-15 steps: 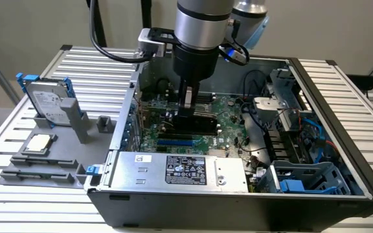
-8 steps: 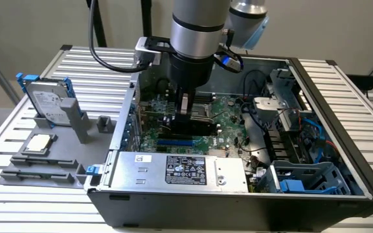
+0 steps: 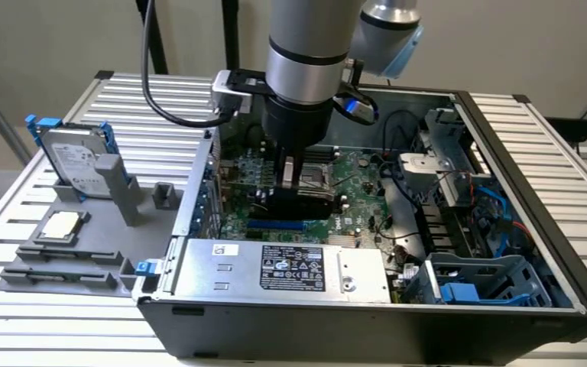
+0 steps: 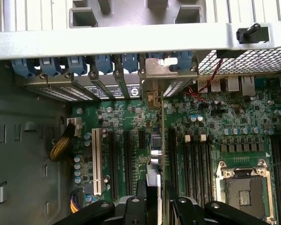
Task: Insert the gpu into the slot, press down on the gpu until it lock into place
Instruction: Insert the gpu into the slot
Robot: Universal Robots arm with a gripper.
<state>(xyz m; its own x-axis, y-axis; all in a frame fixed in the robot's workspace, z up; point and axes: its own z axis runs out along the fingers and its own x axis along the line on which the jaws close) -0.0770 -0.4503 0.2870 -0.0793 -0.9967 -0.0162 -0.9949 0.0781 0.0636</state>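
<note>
Clamps fingers (image 4: 180, 206) on the gpu (image 4: 154, 164), edge-on from the wrist; in exterior view, hides part of the blue slot (image 3: 273, 226) beneath.

exterior view: off the arm and raised, it looks down at an angle into the open black metal computer case (image 3: 375, 329) from middle range, with the gripper (image 3: 296, 187) mid-picture.
wrist view: looks straight down past the gripper (image 4: 154, 206), close above the green circuit board (image 4: 131, 117).
shared: the green circuit board (image 3: 360, 172) below the gripper and the thin black gpu (image 3: 304, 205) (image 4: 153, 180).
</note>
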